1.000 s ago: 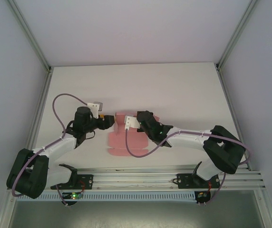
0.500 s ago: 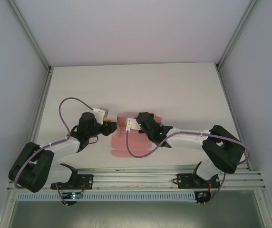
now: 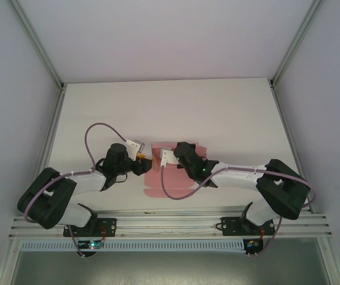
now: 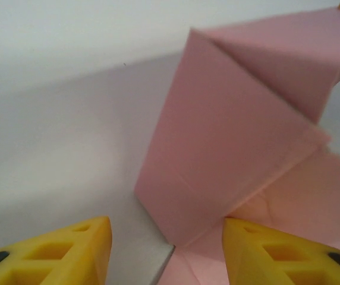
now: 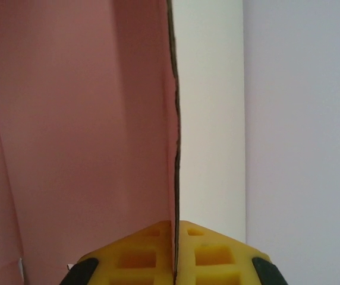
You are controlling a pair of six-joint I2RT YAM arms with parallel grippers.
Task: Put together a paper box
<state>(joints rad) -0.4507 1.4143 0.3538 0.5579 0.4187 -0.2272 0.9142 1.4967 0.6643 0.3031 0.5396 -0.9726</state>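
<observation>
Pink paper box [image 3: 152, 181], one panel upright, pinched by right tool [image 5: 175, 249], rest flat

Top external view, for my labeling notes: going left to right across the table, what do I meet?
In order: left arm's elbow → left end effector → paper box → right arm's elbow.

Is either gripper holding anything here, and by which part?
The right gripper pinches the paper box by a panel's thin edge; the left gripper is open, holding nothing.
</observation>
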